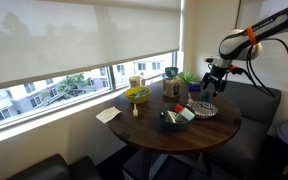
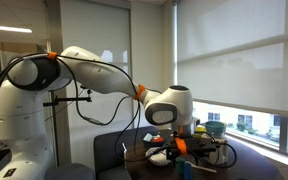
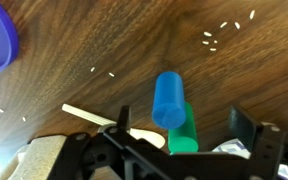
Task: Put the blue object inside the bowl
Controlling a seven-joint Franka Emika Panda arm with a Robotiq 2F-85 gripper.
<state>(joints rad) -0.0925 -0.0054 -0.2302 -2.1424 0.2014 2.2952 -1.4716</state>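
Currently the blue object [image 3: 168,98] sits on the tabletop [image 3: 114,50] just below the claw [image 3: 180,122], between its wide-open, empty fingers [image 3: 240,128], touching a green piece [image 3: 186,137]. Closing off-centre could pinch the green piece too, or nudge the rounded blue object into rolling away. A bowl [image 1: 136,95] sits well away from the claw, so a weak pinch risks dropping it midway.

Blue cylinder [image 3: 168,98] rests on wooden tabletop [image 3: 104,40], touching a green piece [image 3: 184,136].

No readable text, label, brand or number in any view.
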